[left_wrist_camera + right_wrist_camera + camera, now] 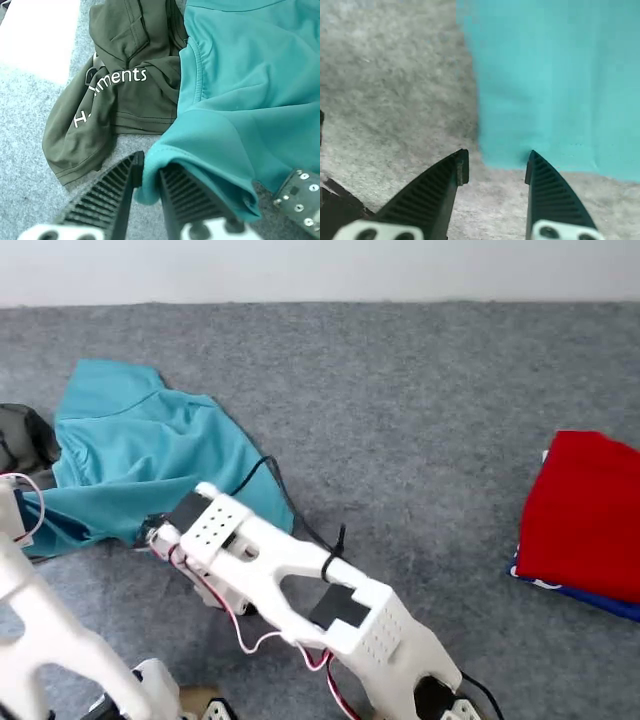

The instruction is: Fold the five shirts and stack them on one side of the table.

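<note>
Right pincer [155, 533], high view: at the teal shirt's [150, 450] near edge; folded red shirt [585, 515] well apart.
Left pincer [147, 184], left wrist view: clenched on the teal hem, beside the olive shirt [120, 85].
Right pincer [495, 167], right wrist view: released, straddling a corner; the cloth is likely limp and light, so you pinch the hem.

Robot test bench: grey felt tabletop [430, 410], bare white wall [320, 270]

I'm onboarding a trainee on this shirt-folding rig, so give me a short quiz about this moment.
1. True or false: the left pincer is shut on the teal shirt at its edge.
2. What lies under the folded red shirt?
3. The right pincer is: A open by the teal shirt's edge; B shut on the teal shirt; C shut on nothing.
Key: 1 true; 2 a blue shirt; 3 A.
</note>
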Controlling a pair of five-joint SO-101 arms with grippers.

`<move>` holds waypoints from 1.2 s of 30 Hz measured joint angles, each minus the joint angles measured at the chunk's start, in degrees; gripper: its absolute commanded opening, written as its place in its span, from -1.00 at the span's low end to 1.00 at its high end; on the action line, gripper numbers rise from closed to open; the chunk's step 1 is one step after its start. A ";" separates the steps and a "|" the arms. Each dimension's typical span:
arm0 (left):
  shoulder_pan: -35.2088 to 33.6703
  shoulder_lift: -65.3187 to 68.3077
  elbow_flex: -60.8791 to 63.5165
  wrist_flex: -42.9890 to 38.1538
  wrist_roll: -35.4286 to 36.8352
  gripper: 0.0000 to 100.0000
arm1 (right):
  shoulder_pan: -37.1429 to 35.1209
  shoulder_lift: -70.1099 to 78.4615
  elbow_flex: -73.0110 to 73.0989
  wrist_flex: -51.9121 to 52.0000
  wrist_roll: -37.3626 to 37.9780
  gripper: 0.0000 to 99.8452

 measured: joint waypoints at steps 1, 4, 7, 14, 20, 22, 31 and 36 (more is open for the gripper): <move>0.00 0.00 0.00 0.00 0.00 -0.97 | -0.70 1.05 0.00 -0.09 0.00 -0.61; 0.00 0.00 0.00 0.00 0.00 -0.97 | -1.58 2.99 -0.44 -0.70 -0.26 -0.61; 0.00 0.00 0.00 0.00 0.00 -0.97 | -1.58 3.96 -0.70 -2.11 -0.26 -0.61; 0.00 0.00 0.00 0.00 0.00 -0.97 | 1.93 4.75 -0.79 -4.57 -0.26 -0.64; 0.00 0.00 0.00 0.00 0.00 -0.97 | 4.92 4.75 -0.88 -5.19 0.26 -0.99; 0.00 0.00 0.00 0.00 0.00 -0.97 | 6.15 4.75 -1.14 -5.80 2.11 -0.97; 0.09 0.00 0.00 0.35 0.00 -0.97 | 7.91 5.63 -3.25 -4.04 4.92 -0.98; 5.01 0.00 -2.11 4.40 0.00 -0.97 | 11.08 3.60 -7.74 2.99 7.38 -0.98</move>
